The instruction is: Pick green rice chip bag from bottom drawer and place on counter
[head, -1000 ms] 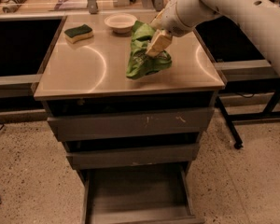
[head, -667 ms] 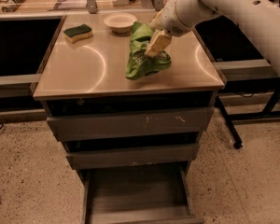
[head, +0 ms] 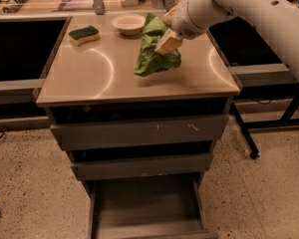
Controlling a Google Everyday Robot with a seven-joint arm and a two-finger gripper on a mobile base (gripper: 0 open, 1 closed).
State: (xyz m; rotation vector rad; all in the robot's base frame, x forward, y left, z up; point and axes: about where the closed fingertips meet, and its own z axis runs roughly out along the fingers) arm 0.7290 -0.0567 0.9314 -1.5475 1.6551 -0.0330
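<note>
— Well, where is the crumpled, shiny light-green foil snack bag (head: 150,61)?

— Up on top, over the smooth, glossy beige-tan table (head: 89,78) that caps the grey metal drawer cabinet. It sits right of the middle, towards the back half of the surface.

— Lying flat?

— No, it stands tall and bunched, with its lower end at the table and a dark shadow beneath it. I cannot tell whether that end actually touches.

— And the gripper (head: 166,40)?

— Its beige fingers are opening at the upper right part of the snack bag, one finger across the front of the foil. The thick white robot arm (head: 249,9) reaches in from the upper right corner of the view.

— What else is on the table?

— A yellow sponge with a green top (head: 84,34) near the back left corner, and a shallow pale round bowl (head: 128,23) at the back edge, just left of the snack bag. Both are apart from the bag.

— The drawers?

— The deep grey bottom drawer (head: 144,210) is pulled out towards the camera, showing a wide, flat grey floor. The two shallower grey drawers (head: 139,133) above it are also out a little, each less than the one below.

— Underfoot?

— A speckled tan floor (head: 30,183).
</note>
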